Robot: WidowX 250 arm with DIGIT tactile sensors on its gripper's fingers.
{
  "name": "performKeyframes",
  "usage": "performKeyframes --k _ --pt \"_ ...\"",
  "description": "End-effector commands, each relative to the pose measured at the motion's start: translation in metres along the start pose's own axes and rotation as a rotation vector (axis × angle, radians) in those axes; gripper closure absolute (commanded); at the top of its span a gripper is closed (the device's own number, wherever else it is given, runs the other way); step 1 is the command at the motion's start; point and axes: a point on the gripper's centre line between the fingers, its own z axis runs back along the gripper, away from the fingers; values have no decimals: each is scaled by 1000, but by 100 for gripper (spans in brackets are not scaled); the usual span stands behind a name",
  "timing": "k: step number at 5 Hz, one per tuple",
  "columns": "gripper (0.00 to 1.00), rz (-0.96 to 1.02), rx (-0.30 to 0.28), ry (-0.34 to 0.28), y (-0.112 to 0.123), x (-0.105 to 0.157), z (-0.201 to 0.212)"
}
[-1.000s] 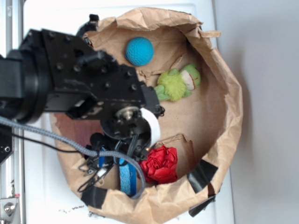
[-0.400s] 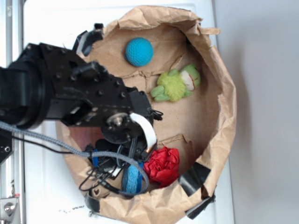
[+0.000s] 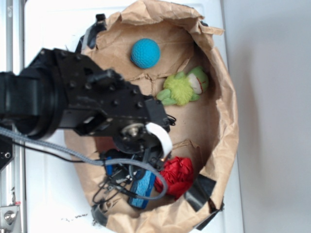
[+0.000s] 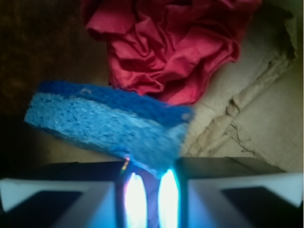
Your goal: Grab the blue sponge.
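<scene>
one blue sponge [image 4: 107, 126], one red cloth [image 4: 171, 45], one teal ball [image 3: 145, 53], one green plush toy [image 3: 183, 88], seemingly one paper bag [image 3: 227, 121].

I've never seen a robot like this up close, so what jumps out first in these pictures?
The big black robot arm fills the left of the overhead view, reaching into a crumpled brown paper bag. Under its gripper sits the blue sponge, tilted, beside a crumpled red cloth. Farther off lie a teal ball and a green plush toy.
</scene>
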Motion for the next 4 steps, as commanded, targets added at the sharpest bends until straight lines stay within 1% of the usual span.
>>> performKeyframes --k 1,2,3,4 --pt "100 205 52 -16 30 19 63" --pt "100 400 110 -51 38 15 80" --pt "0 620 251 -59 30 9 81" --pt "0 815 448 -113 12 1 82"
